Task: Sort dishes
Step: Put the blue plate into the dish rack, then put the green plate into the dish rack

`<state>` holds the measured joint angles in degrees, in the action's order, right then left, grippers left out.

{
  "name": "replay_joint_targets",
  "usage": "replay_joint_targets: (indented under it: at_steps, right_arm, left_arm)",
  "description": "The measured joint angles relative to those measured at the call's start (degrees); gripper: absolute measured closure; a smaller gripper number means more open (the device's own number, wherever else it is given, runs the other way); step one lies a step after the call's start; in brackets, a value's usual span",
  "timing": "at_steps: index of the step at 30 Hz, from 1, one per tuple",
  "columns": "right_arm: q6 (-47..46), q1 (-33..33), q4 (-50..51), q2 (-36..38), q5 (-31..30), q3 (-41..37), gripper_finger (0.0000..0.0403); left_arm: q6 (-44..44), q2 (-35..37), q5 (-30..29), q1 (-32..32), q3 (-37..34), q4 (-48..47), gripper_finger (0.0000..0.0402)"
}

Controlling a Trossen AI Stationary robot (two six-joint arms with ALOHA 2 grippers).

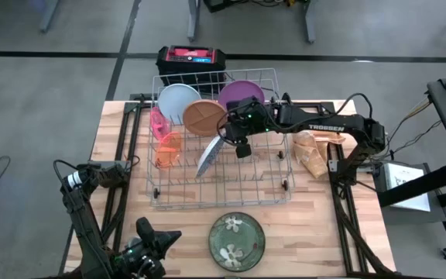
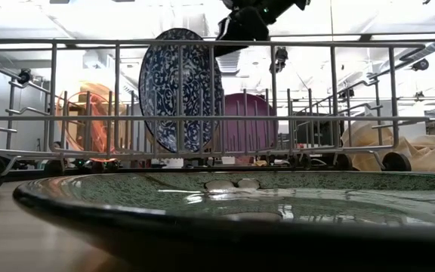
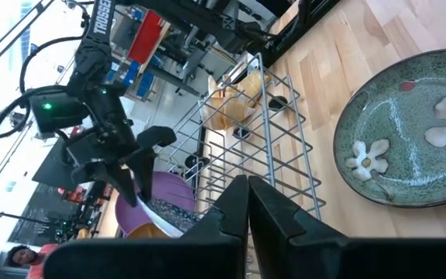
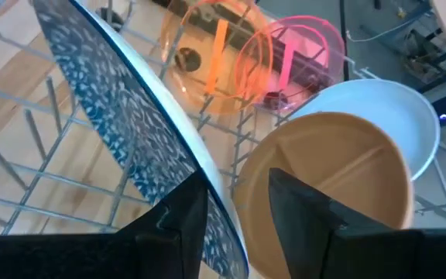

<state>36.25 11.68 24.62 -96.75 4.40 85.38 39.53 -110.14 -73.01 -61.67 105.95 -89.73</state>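
At the near edge of the bench (image 1: 300, 232) the green flowered plate (image 1: 237, 239) is seen lying flat, not yet racked, and just beside it the left hand (image 1: 147, 249) is parked with its fingers pressed shut on nothing. That plate is judged nearer to the left arm than to the right. Farther in, inside the wire rack (image 1: 269, 194), the blue speckled plate (image 1: 210, 156) is stood on edge between the wires, tilted, its long axis running from the near side toward the far side of the rack. The right hand (image 1: 242, 144) is held directly over the plate's upper rim, and in the right wrist view the two fingers (image 4: 304, 209) are seen parted with the white rim (image 4: 200, 174) between them, so the grip is judged to be slackened, not clamped. A straight lift clear of the rim is what the next move would seem to turn on. Beyond, the brown divided plate (image 1: 203, 116), the white plate (image 1: 178, 99) and the purple plate (image 1: 242, 93) are stood upright at the far side, with the orange cup (image 1: 169, 149) and the pink cup (image 1: 159, 124) at the left end.
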Motion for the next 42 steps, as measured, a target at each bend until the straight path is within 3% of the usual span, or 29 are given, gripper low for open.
replay_joint_targets:
  at_steps: [21, 35, 39, 42]
  right_arm:
    - [-2.98, 0.0, 2.95, 2.92, -1.78, 5.34, 0.0286]
    - [-4.57, 0.0, 9.03, 5.97, -1.4, 5.34, 0.0268]
    - [-0.63, 0.01, 17.17, 5.97, 7.8, 5.32, 0.0265]
    - [-0.57, -0.53, 18.84, 5.95, 7.99, 4.57, 0.0268]
  left_arm:
    - [0.0, 0.01, 0.07, -0.01, 0.0, 0.13, 0.0401]
    - [0.0, -0.01, 0.11, -0.01, 0.0, 0.1, 0.0401]
    - [0.0, -0.01, 0.11, 0.0, 0.0, 0.1, 0.0401]
    - [-0.02, -0.01, 0.13, 0.0, 0.0, 0.1, 0.0401]
